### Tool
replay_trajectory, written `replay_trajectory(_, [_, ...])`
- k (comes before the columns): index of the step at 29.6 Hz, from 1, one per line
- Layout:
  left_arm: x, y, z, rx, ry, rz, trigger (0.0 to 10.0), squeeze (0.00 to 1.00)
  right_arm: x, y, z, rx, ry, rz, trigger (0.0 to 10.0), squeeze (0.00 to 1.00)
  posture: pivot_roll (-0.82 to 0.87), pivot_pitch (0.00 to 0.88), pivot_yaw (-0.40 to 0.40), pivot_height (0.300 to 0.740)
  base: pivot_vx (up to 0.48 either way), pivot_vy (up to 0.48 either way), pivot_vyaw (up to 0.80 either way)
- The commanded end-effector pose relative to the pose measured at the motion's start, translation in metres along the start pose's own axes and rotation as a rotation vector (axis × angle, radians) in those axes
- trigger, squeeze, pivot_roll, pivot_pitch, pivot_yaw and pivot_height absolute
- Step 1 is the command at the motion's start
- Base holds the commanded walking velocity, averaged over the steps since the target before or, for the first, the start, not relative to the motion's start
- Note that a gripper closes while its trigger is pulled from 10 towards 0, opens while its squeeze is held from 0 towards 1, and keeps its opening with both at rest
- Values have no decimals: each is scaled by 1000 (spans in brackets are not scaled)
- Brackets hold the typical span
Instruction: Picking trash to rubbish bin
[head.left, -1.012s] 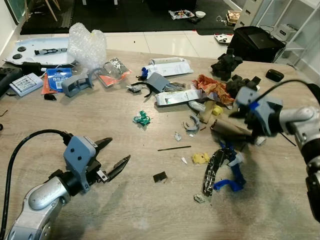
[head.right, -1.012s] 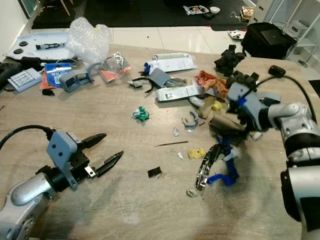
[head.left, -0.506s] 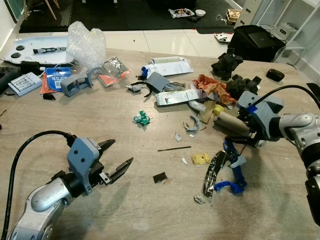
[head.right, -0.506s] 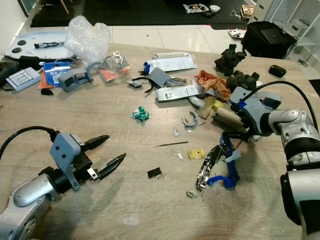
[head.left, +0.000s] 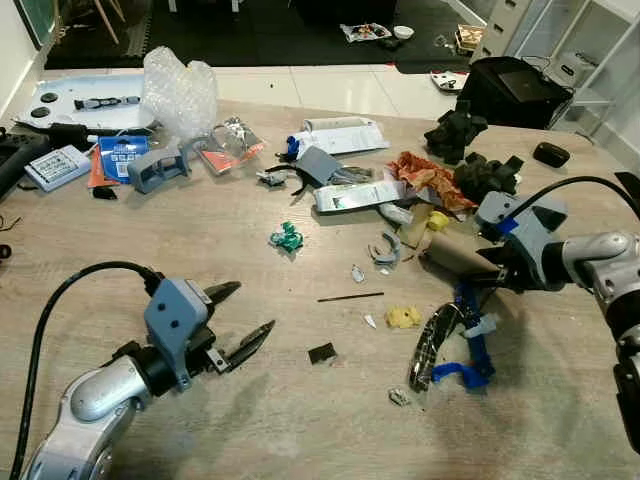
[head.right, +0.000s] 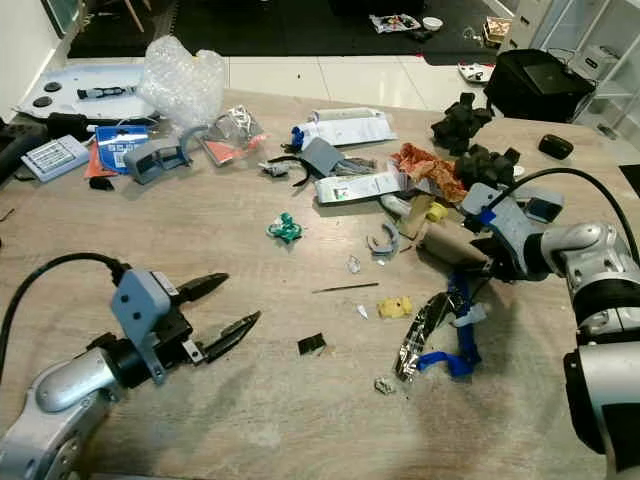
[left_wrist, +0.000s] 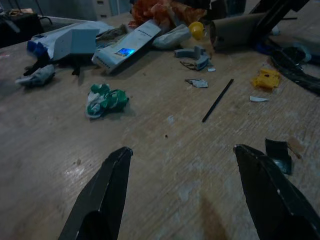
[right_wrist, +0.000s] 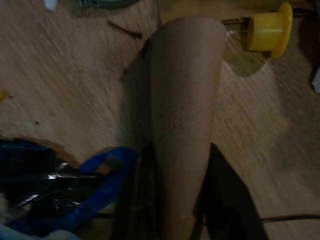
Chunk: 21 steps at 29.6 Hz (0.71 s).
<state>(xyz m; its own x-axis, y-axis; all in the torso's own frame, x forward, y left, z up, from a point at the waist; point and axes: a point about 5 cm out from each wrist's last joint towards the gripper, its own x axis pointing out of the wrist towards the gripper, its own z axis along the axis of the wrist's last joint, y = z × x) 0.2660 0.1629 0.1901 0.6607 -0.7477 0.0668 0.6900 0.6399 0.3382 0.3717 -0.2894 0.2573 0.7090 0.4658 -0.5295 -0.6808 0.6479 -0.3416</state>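
The cardboard tube (right_wrist: 182, 125) lay on the counter (head.left: 120, 240) among the trash, the right gripper (head.right: 478, 258) having lowered over it, jaws astride the tube; a lift could follow. Left gripper (head.left: 240, 320) hovered, jaws apart

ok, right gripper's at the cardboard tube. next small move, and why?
Probably close the right gripper on the cardboard tube and lift slightly. In the right wrist view a black finger lies on each side of the tube, so it looks straddled, though contact isn't clear. The left gripper hovers open, away from the clutter.
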Motion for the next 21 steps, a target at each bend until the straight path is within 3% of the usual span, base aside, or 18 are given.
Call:
replay_trajectory(1, [1, -4, -5, 2, 16, -25, 10000, 0, 2, 5, -12, 72, -7, 38, 0, 0, -126, 333, -34, 740, 0, 0, 0])
replay_trajectory(3, [5, -3, -4, 16, 8, -25, 10000, 0, 1, 5, -5, 107, -86, 61, 0, 0, -133, 315, -28, 740, 0, 0, 0])
replay_trajectory(11, [19, -1, -3, 24, -11, -45, 10000, 0, -7, 3, -1, 136, -220, 72, 0, 0, -154, 259, -6, 740, 0, 0, 0])
replay_trajectory(14, [30, 0, -2, 15, -28, -64, 10000, 0, -13, 6, 3, 180, -428, 107, 0, 0, -165, 214, 7, 740, 0, 0, 0])
replay_trajectory(17, [31, 0, -2, 13, -33, -69, 10000, 0, -14, 7, 3, 183, -459, 119, 0, 0, -165, 214, 7, 740, 0, 0, 0])
replay_trajectory(19, [33, 0, -1, 9, -39, -75, 10000, 0, -13, 11, 3, 205, -520, 145, 0, 0, -171, 200, 14, 740, 0, 0, 0])
replay_trajectory(20, [34, 0, 0, 7, -45, -80, 10000, 0, -11, 20, 4, 229, -601, 191, 0, 0, -172, 192, 18, 740, 0, 0, 0])
replay_trajectory(21, [34, 0, 0, 7, -45, -80, 10000, 0, -11, 20, 4, 229, -601, 191, 0, 0, -172, 192, 18, 740, 0, 0, 0])
